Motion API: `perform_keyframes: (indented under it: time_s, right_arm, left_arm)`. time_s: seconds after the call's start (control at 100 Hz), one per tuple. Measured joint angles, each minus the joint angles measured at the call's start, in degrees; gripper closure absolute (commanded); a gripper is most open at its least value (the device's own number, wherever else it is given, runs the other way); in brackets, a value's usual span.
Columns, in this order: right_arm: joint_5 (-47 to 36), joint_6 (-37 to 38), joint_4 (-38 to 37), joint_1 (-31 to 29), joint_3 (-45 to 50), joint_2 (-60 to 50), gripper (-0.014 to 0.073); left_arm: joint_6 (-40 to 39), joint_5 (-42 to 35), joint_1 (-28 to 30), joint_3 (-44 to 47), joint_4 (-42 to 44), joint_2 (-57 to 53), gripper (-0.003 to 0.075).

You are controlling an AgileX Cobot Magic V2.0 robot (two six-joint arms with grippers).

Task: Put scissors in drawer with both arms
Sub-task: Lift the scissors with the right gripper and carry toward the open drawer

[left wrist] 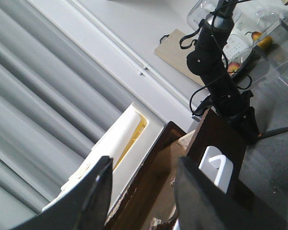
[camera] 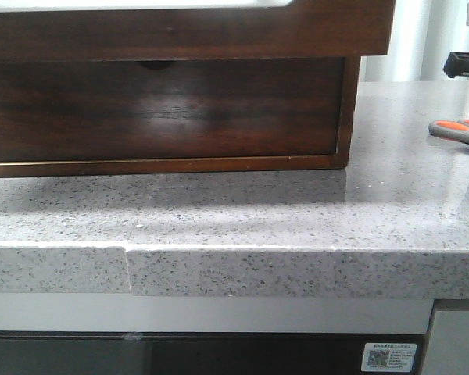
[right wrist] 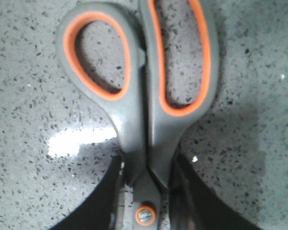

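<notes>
The scissors [right wrist: 144, 96] lie flat on the speckled countertop, grey handles with orange-lined loops. My right gripper [right wrist: 148, 191] is shut on them, its fingers pressed against both sides of the neck just above the orange pivot screw. In the front view only the scissors' handles [camera: 457, 129] show at the right edge, with a black part of the right arm [camera: 465, 64] above them. The drawer [camera: 187, 35] juts out at the top of the wooden cabinet, white showing along its upper edge. My left gripper [left wrist: 144, 191] is open with nothing in it, looking over dark wood [left wrist: 216, 139].
Below the drawer sits a taller drawer front [camera: 164, 109] with a half-round notch. The grey countertop [camera: 242, 211] ends in a front edge near the camera. In the left wrist view stand the right arm [left wrist: 216, 72], curtains [left wrist: 33, 96] and a white box [left wrist: 120, 139].
</notes>
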Motion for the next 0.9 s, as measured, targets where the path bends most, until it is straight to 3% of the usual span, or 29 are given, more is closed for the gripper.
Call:
perform_keyframes:
  time_s: [0.26, 0.46, 0.73, 0.9]
  right_arm:
    - [0.9, -1.0, 0.3, 0.0, 0.7, -2.2, 0.0666]
    - [1.6, -4.9, 2.5, 1.1, 0.8, -11.1, 0.0666]
    - [1.9, -9.7, 5.4, 6.8, -6.6, -22.1, 0.0666]
    - [2.5, -13.7, 7.4, 14.2, -14.3, -24.9, 0.0666]
  left_arm:
    - [0.0, 0.6, 0.0, 0.0, 0.0, 0.0, 0.0436]
    - [0.0, 0.7, 0.0, 0.0, 0.0, 0.0, 0.0436]
    - [0.0, 0.7, 0.0, 0.0, 0.0, 0.0, 0.0436]
    - [0.0, 0.7, 0.0, 0.0, 0.0, 0.0, 0.0436]
